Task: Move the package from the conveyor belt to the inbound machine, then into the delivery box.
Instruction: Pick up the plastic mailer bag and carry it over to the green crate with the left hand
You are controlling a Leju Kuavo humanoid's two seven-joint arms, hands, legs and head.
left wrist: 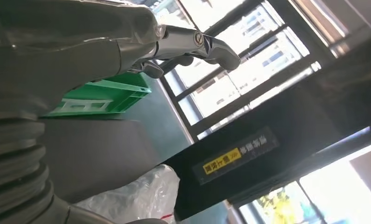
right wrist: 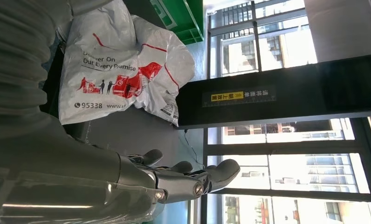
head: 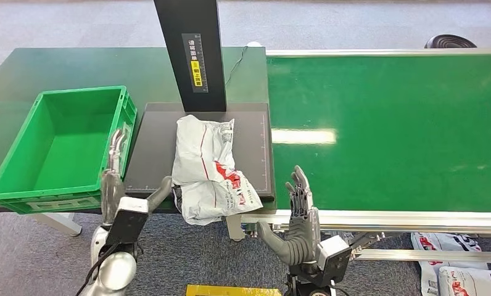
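A white plastic package with red print lies crumpled on the dark scanner pad of the inbound machine, its near end hanging over the front edge. The package also fills part of the right wrist view, and a corner of the package appears in the left wrist view. My left hand stands open at the pad's near left corner, beside the green delivery box. My right hand is open with fingers straight up at the belt's front edge, right of the package. Neither touches it.
The machine's black post rises behind the pad. The green conveyor belt runs to the right with a metal front rail. More printed packages lie on the floor at lower right. A yellow object sits below.
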